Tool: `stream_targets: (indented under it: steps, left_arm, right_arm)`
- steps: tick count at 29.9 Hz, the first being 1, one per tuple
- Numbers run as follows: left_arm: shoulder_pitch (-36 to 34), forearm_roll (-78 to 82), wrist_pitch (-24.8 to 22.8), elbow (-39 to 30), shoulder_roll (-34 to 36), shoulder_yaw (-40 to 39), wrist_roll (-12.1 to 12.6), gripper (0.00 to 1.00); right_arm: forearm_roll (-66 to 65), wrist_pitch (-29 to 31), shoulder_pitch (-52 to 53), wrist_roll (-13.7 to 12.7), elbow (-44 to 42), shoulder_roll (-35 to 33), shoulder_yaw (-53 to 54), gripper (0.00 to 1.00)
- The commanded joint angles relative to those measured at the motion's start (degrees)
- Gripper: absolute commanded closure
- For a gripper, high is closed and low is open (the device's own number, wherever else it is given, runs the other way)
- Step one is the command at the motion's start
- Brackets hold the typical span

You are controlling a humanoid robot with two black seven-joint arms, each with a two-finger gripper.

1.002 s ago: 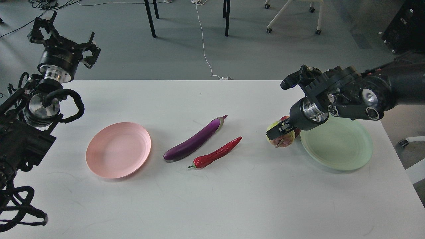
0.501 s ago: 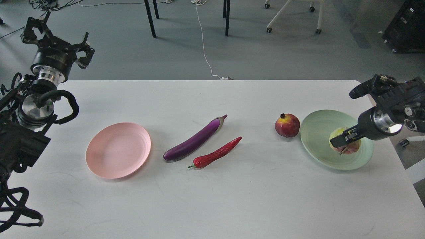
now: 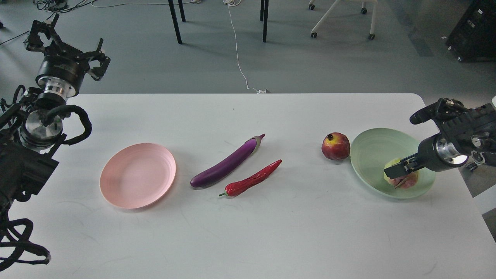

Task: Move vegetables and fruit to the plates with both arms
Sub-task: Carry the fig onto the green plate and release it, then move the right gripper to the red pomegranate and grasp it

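My right gripper (image 3: 400, 173) is opening to let go of the bumpy yellow-green fruit (image 3: 410, 181), which sits low on the right side of the mint green plate (image 3: 372, 151). The dark-red pomegranate (image 3: 335, 146) stands on the table, touching or almost touching that plate's left rim. The purple eggplant (image 3: 226, 164) and the red chili pepper (image 3: 252, 180) lie side by side at the table's middle. The salmon pink plate (image 3: 137, 174) lies bare at the left. My left gripper (image 3: 66, 42) is open and empty, raised beyond the table's far left corner.
The white table (image 3: 271, 232) ends just right of the mint plate. On the floor behind it are black table legs (image 3: 175, 21), a white chair base (image 3: 341, 17) and a white cable (image 3: 238, 58).
My right gripper carried the yellow-green fruit from beside the pomegranate rightward over the mint plate and lowered it into the plate. My left arm drew back slightly to the left, then held still.
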Motion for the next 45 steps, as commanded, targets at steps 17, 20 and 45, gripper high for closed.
stream_targets:
  steps: [17,20,45]
  left_arm:
    - [0.1,-0.1,0.2,0.4,-0.4,0.0,-0.6,0.02]
    - [0.3,-0.1,0.1,0.6,-0.2,0.0,-0.5,0.02]
    - [0.5,-0.1,0.2,0.7,-0.1,0.0,-0.5,0.02]
  right_arm:
    - [0.1,-4.4,-1.4,5.1,-12.5,16.9,6.4,0.05]
    - [-0.1,-4.4,-2.0,5.1,-12.6,17.6,5.7,0.05]
    - [0.4,-4.1,-9.0,4.8,-22.7,24.0,4.0,0.45]
